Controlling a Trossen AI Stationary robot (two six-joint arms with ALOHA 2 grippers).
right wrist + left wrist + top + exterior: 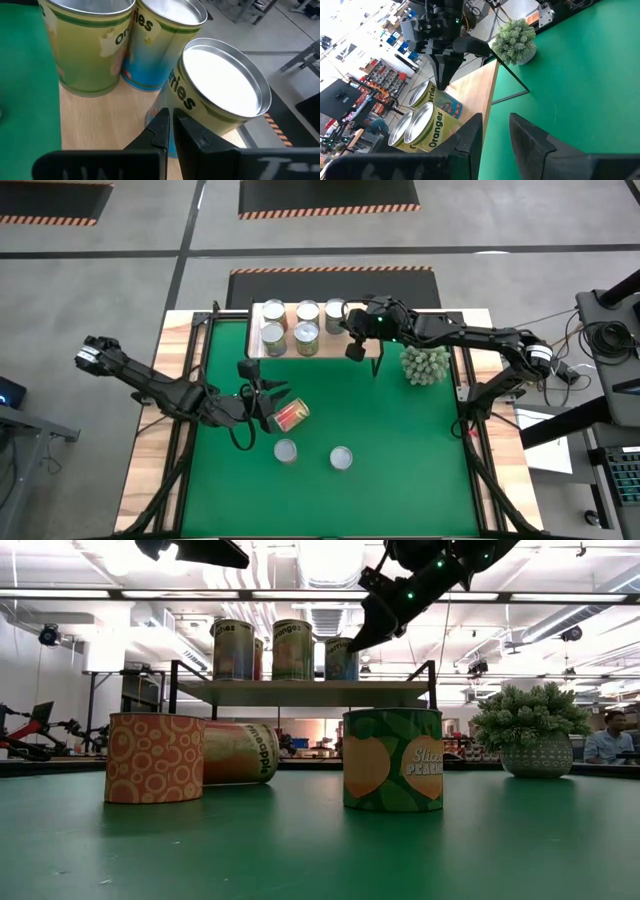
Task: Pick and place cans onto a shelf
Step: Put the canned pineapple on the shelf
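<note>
Just beyond the right gripper [171, 131], five cans stand upright on the shelf [360, 348]; the nearest can [220, 95] sits right past the fingertips, with the others [92, 42] clustered behind it. That gripper's fingers are nearly closed, only a thin slit between them, and they hold nothing; whether a tip touches the nearest can's side cannot be told from the wrist view. From above, the right gripper [356, 348] hangs over the shelf's edge beside the cans, with the spiky plant [425, 364] on its far side, over the green mat [400, 440]. Out over the mat, the left gripper [270, 408] has its fingers slightly apart and, seen from above, beside a reddish can [291, 415] lying on its side. The fingers point past that can, high above the mat, and the left wrist view shows a gap with no can between the fingers. Nearer the mat's front edge from that gripper, two more cans stand upright, one [286, 451] close below it and another [341, 457] a little to the side.
</note>
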